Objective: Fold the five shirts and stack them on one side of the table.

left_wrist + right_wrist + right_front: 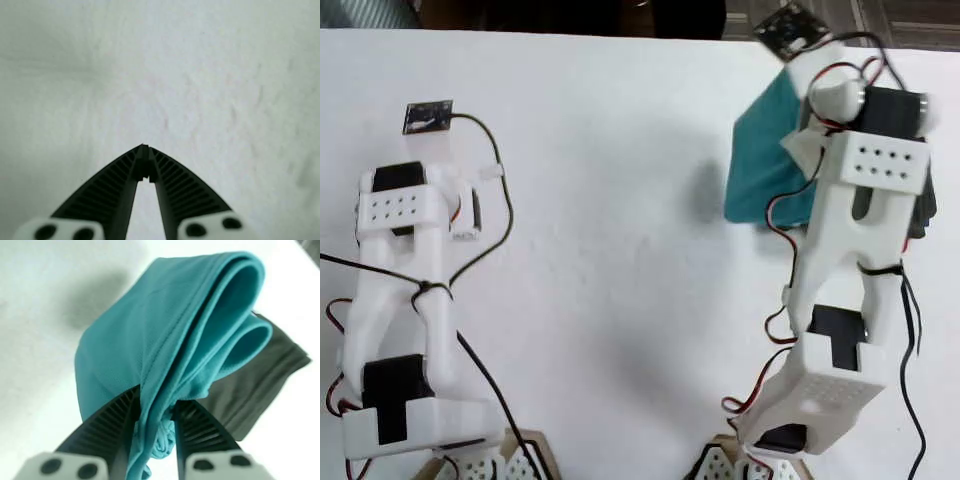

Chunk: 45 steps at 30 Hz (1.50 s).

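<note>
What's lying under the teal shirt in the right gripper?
A dark grey shirt, partly showing past the teal shirt. Its remainder, and anything below it, is covered.

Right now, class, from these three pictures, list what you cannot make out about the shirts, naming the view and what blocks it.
1. High view: the right arm covers much of the teal shirt, so its fold and whatever lies under it are hidden.
2. Right wrist view: the teal shirt held in the right gripper hides most of the dark shirt.
3. Number of shirts: cannot be counted, since arm and teal cloth cover the pile.
</note>
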Each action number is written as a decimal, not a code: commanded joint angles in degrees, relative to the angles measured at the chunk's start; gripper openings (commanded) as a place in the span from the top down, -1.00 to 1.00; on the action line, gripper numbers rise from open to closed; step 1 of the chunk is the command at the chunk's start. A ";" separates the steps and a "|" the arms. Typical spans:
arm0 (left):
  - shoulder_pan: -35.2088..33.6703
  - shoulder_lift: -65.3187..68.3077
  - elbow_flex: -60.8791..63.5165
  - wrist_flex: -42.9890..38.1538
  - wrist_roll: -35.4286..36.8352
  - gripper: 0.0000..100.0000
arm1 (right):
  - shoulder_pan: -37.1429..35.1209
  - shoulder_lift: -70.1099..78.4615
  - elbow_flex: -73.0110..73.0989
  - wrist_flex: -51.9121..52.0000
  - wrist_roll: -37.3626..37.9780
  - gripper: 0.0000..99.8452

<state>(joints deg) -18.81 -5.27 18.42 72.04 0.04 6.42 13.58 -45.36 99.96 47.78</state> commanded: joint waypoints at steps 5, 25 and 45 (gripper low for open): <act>-0.53 -2.99 -0.13 -0.70 -0.26 0.95 | 3.74 -3.82 -5.71 0.57 3.08 0.95; -0.53 -2.99 -0.13 -1.41 -0.26 0.95 | 13.67 15.78 -6.33 -12.88 9.41 0.95; -0.44 -2.99 -0.04 -1.14 -0.26 0.95 | 18.51 21.58 -5.63 -25.54 13.36 0.95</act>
<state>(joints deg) -18.81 -5.27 18.51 71.52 0.04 24.35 35.21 -49.41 76.75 60.79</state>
